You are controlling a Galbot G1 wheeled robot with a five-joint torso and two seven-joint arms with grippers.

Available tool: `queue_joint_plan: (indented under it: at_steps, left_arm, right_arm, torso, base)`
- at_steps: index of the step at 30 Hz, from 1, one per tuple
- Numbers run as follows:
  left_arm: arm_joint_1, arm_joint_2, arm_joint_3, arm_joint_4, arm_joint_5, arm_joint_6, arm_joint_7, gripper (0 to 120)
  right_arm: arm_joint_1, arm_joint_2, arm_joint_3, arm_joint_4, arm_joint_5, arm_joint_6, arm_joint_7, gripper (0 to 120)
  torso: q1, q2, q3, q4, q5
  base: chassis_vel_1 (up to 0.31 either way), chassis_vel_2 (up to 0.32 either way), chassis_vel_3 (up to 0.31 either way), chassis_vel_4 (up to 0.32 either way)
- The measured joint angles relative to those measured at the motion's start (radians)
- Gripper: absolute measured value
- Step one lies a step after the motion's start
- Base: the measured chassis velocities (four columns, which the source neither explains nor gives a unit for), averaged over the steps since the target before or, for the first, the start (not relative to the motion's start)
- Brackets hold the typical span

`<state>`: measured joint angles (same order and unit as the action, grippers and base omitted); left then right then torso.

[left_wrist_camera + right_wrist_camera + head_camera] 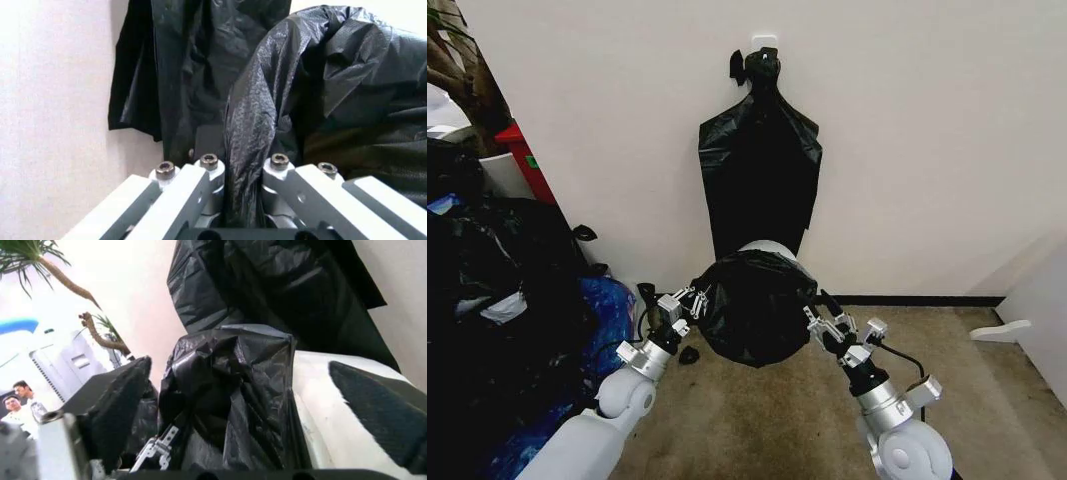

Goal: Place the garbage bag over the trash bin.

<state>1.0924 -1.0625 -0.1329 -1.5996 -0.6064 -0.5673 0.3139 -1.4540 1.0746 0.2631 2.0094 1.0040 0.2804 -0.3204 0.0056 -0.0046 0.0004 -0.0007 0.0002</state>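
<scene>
Between both tools, garbage bag (752, 305) covering trash bin (772, 248)

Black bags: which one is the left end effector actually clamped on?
The garbage bag draped over the trash bin; the left end effector pinches a fold of it. The bags on the wall hook hang untouched behind.

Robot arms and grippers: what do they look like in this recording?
Both arms are white with rounded joints and silver metal wrist sections. A black cable loops beside each wrist. The left gripper and right gripper have pale grey, ribbed metal fingers with hex-head bolts at the tips. The right wrist view shows black, finely textured pads.
</scene>
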Motion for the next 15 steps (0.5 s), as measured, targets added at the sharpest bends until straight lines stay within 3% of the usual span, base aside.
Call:
queue_joint_plan:
  at_steps: [4, 7, 15]
  left_arm:
    - [0.008, -0.001, 0.0, -0.008, 0.002, 0.0, 0.0, 4]
    - [0.021, -0.001, 0.0, -0.018, 0.005, 0.001, -0.003, 4]
    - [0.042, -0.007, -0.002, -0.032, 0.014, 0.002, -0.006, 4]
  right_arm:
    - [0.0, -0.001, 0.0, -0.001, -0.002, 0.0, -0.007, 84]
    - [0.002, 0.0, -0.001, -0.006, -0.005, 0.0, -0.007, 66]
    - [0.005, 0.003, -0.005, -0.009, -0.005, 0.005, -0.002, 41]
  torso:
    - [0.0, 0.0, 0.0, 0.0, 0.0]
    - [0.0, 0.0, 0.0, 0.0001, 0.0]
    - [0.0, 0.0, 0.0, 0.0, 0.0]
  base:
    - [0.0, 0.0, 0.0, 0.0]
    - [0.0, 0.0, 0.0, 0.0]
    - [0.0, 0.0, 0.0, 0.0]
